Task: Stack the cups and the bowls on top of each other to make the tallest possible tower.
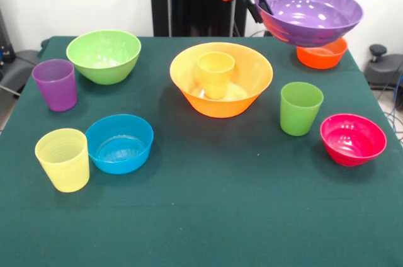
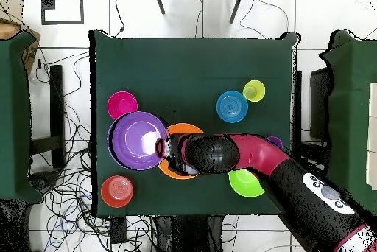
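My gripper (image 1: 259,1) is shut on the left rim of the wide purple bowl (image 1: 310,13) and holds it tilted in the air at the right, above the green cup. The large orange-yellow bowl (image 1: 242,94) stands at the table's middle with the yellow cup (image 1: 215,73) upright inside it. In the overhead view the gripper (image 2: 163,147) and arm cover part of the orange-yellow bowl (image 2: 181,129), and the purple bowl (image 2: 138,140) hangs beside it.
Light green bowl (image 1: 104,55) and purple cup (image 1: 55,84) stand at the left. Pale yellow cup (image 1: 63,159) and blue bowl (image 1: 119,143) stand front left. Green cup (image 1: 300,108) and pink-red bowl (image 1: 352,139) stand at the right.
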You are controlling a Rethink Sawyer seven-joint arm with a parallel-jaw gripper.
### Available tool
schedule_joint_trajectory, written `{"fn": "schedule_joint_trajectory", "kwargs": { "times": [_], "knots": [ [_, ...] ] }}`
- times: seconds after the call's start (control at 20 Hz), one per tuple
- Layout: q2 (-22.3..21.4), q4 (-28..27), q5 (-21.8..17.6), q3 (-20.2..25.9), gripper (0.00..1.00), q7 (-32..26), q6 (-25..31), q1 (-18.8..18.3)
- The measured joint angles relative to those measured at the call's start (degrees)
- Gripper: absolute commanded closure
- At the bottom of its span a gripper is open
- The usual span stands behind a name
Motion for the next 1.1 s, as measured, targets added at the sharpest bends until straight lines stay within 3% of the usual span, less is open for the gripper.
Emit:
{"fn": "schedule_joint_trajectory", "kwargs": {
  "times": [1.1],
  "knots": [
    [4.92,0.65,-4.01,4.6,1.0,0.0,0.02,-7.78]
  ]
}}
